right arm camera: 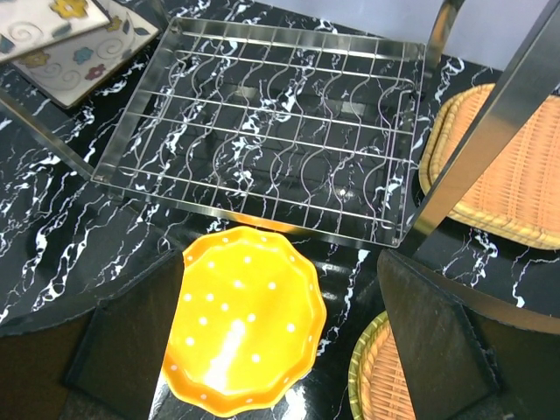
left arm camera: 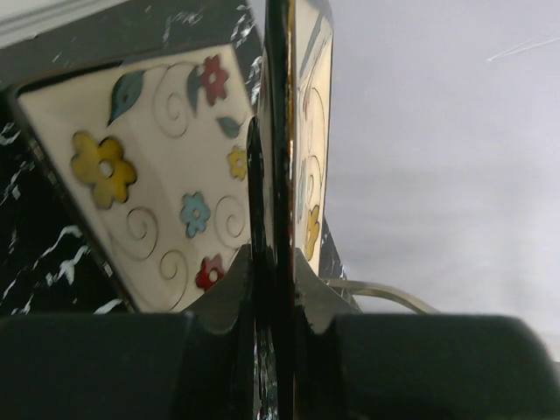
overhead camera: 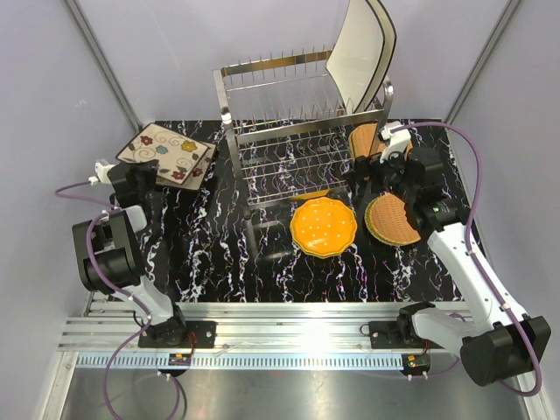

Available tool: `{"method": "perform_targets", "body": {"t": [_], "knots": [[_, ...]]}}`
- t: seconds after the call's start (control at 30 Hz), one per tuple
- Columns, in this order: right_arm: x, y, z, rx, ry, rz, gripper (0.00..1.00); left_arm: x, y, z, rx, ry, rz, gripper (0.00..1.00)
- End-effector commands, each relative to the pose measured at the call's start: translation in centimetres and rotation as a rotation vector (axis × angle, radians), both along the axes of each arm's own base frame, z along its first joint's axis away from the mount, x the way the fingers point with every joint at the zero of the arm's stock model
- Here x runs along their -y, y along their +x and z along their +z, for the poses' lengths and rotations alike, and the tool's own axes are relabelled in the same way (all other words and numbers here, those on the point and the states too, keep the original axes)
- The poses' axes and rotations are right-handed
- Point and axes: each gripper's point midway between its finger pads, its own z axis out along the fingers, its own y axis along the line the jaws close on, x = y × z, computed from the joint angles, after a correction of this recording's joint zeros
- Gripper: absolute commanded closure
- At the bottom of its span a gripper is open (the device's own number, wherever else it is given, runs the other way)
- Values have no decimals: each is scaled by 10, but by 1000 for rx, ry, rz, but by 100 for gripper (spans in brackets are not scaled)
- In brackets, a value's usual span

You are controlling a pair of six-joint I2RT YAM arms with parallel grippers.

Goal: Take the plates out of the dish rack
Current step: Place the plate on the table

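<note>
plate (left arm camera: 278,131) with painted flowers clamped in left pincer (left arm camera: 273,293), right pincer (right arm camera: 280,337) agape

Black table top (overhead camera: 219,258) with white marble-like veins. Ribbed metal rail (overhead camera: 289,319) along its near edge. Pale plain walls (overhead camera: 44,105) left, back, right; slanted grey posts (overhead camera: 103,63) in the corners.

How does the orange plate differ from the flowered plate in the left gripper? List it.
The orange plate is round, scalloped and white-dotted; the flowered plate is square, cream, dark-rimmed. The orange plate lies free on the table; the left gripper pinches the flowered plate's rim. Both are out of the dish rack.
</note>
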Motion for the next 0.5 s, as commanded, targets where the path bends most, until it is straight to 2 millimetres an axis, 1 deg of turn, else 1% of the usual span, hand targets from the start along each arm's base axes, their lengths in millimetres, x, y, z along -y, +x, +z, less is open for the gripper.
{"method": "perform_targets", "body": {"t": [0.0,0.03,0.07,0.1,0.13,0.17,0.2,0.23,0.27,0.3,0.33,0.37,0.4,0.47], "knots": [[9,8,0,6,-2,-44,0,-4,12,180,547,203,21,100],[11,9,0,7,-1,-50,0,0,13,181,542,211,13,100],[11,10,-1,4,-2,-50,0,3,10,188,556,232,9,100],[12,11,-3,0,-3,-53,0,5,7,186,556,235,13,100],[12,12,-3,-1,-4,-53,0,6,2,193,578,245,22,100],[12,12,-4,-4,-5,-54,0,6,-2,194,585,248,31,100],[12,12,-5,-5,-6,-52,0,4,-7,187,579,245,56,100],[13,12,-6,-8,-7,-54,0,7,-15,198,626,259,66,100],[13,11,-6,-8,-7,-54,0,8,-19,198,634,259,75,100],[13,11,-7,-7,-8,-53,0,7,-23,191,624,251,86,100],[13,10,-8,-12,-9,-52,0,9,-27,192,631,250,85,100],[13,10,-8,-12,-8,-50,0,6,-33,197,647,252,113,100],[13,9,-9,-15,-9,-49,0,4,-36,191,638,246,134,100],[13,9,-9,-16,-7,-48,0,3,-45,194,654,247,156,100]]}}
